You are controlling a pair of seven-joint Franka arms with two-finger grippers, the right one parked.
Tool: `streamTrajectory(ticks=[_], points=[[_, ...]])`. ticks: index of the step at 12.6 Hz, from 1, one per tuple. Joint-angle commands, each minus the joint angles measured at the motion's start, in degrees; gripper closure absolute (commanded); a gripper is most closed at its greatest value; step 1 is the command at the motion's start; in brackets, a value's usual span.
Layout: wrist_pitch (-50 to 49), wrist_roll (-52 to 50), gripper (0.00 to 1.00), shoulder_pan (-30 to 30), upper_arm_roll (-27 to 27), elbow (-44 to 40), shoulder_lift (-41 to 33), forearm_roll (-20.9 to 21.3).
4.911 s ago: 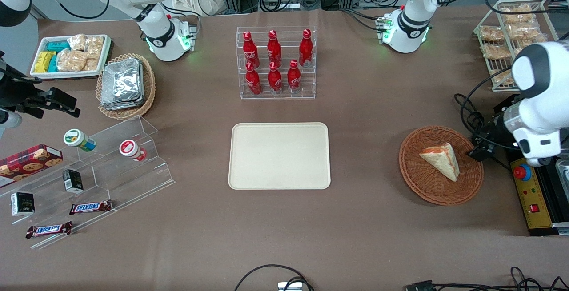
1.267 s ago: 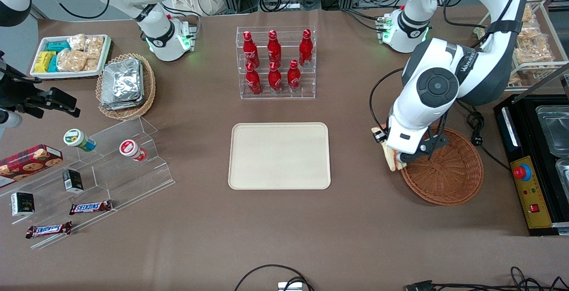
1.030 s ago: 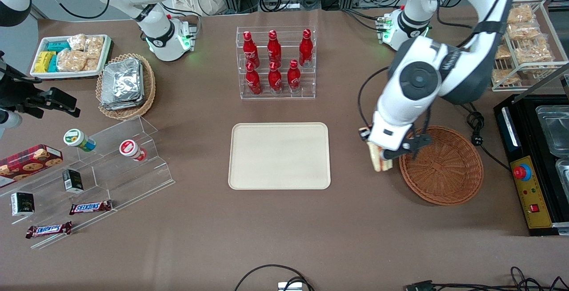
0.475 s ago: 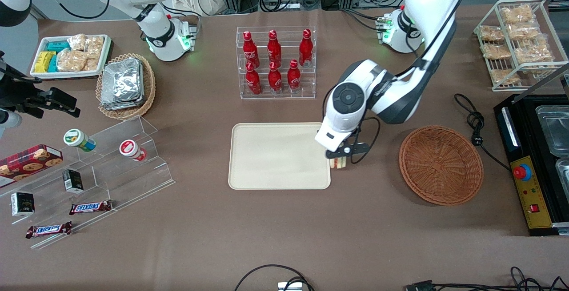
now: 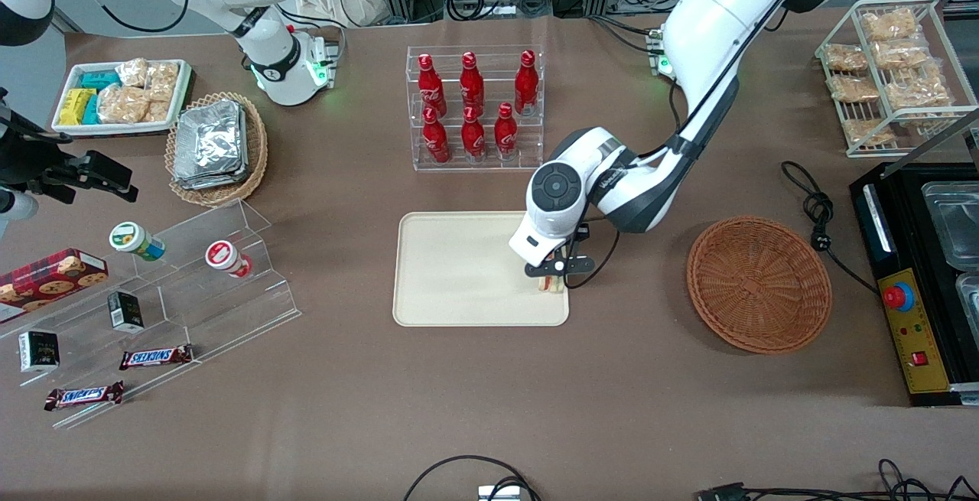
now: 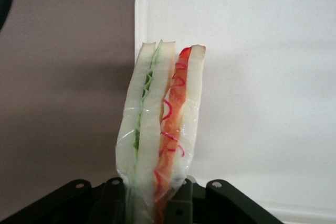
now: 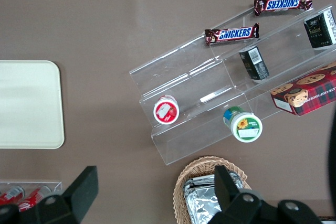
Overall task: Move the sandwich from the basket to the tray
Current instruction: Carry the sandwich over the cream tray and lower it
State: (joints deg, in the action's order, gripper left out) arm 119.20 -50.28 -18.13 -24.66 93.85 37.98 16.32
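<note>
My left gripper (image 5: 552, 275) hangs over the cream-beige tray (image 5: 459, 271), above the tray's corner nearest the basket, and is shut on the sandwich (image 5: 551, 284). In the left wrist view the wrapped sandwich (image 6: 160, 129) stands on edge between the black fingers (image 6: 181, 203), white bread with green and orange-red filling, with the tray (image 6: 262, 77) below it. The reddish-brown wicker basket (image 5: 758, 284) lies toward the working arm's end of the table with nothing in it.
A clear rack of red bottles (image 5: 474, 107) stands farther from the front camera than the tray. A tan basket of foil packs (image 5: 216, 148), a white snack tray (image 5: 121, 95) and clear stepped shelves (image 5: 153, 310) lie toward the parked arm's end. A black box (image 5: 918, 333) sits beside the basket.
The gripper has carried the sandwich out of the basket and across the table to above the tray's corner. The basket now holds nothing.
</note>
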Motion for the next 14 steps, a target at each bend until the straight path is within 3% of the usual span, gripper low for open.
streamTrajectory(ticks=[1,3,4,5,6,7,14], points=[[-0.64,-1.39,0.96,-2.53,0.58,-4.99,4.38,1.79],[-0.64,-1.57,0.94,-2.53,0.58,-6.14,4.83,1.70],[-0.64,-1.57,0.86,-2.53,0.58,-6.14,4.91,1.70],[-0.64,-1.57,0.66,-2.53,0.58,-6.14,4.91,1.70],[-0.64,-1.57,0.26,-2.53,0.58,-6.14,5.17,1.79],[-0.20,-1.66,0.00,-2.61,0.58,-6.14,5.35,2.49],[0.42,-3.24,0.00,-2.79,0.58,-6.14,5.00,3.99]])
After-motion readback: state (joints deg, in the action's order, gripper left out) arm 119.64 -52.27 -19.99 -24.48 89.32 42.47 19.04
